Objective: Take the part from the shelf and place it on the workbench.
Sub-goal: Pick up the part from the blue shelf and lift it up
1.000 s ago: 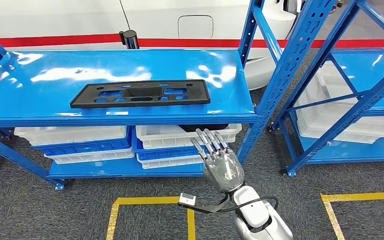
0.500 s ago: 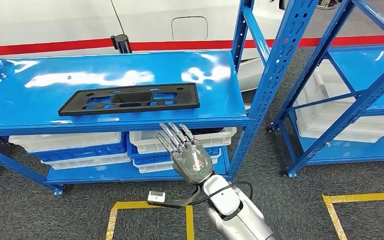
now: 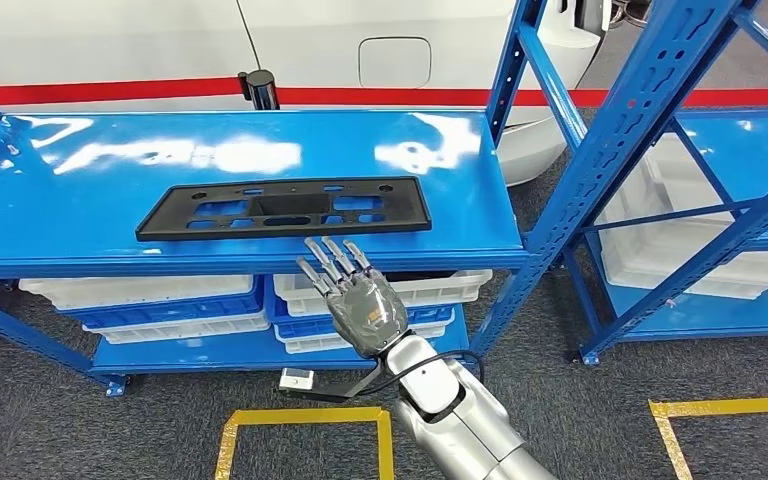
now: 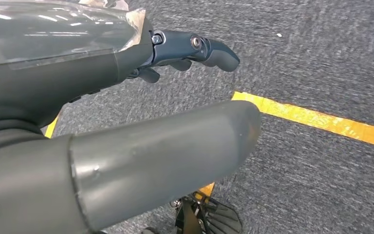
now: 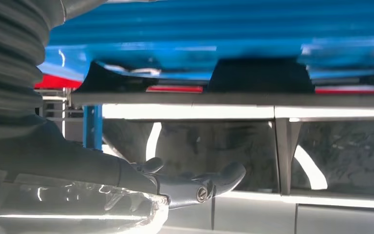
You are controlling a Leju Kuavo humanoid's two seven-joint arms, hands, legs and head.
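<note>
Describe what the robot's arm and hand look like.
The right arm is glossy silver with a black joint ring. A black cable loops from the wrist to a small white module. The right robot hand has a grey metallic back and lighter, segmented fingers.

You will find no readable text, label, brand, number or sign in any of these views.
</note>
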